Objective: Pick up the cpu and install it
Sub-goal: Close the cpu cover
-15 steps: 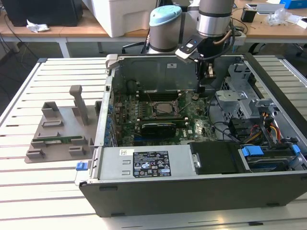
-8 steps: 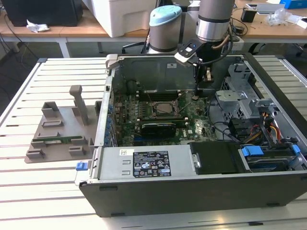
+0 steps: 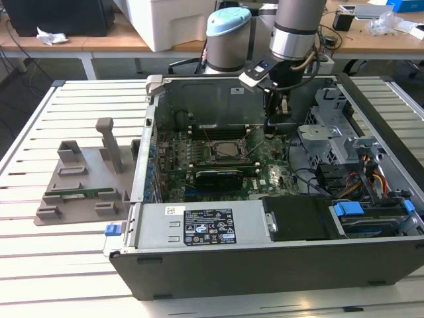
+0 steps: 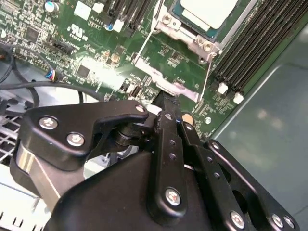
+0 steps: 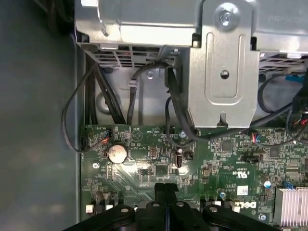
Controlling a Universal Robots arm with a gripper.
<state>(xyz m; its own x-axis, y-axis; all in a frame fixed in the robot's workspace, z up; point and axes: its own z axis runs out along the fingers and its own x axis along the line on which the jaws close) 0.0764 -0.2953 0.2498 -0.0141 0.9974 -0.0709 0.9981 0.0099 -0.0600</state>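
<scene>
The cpu shows its silvery-white top inside the metal-framed socket on the green motherboard. In the exterior view the cpu lies in the middle of the open computer case. My gripper reaches down into the case, to the exterior view's right of the socket. Its black fingers are pressed together, shut, with nothing between them. The tips of my gripper hover just beside the socket's silver lever tab, and my gripper points at the board.
A metal drive cage and loose cables crowd the case at the exterior view's right. The power supply lines the near wall. A grey fixture tray with a green memory stick sits outside, at the left.
</scene>
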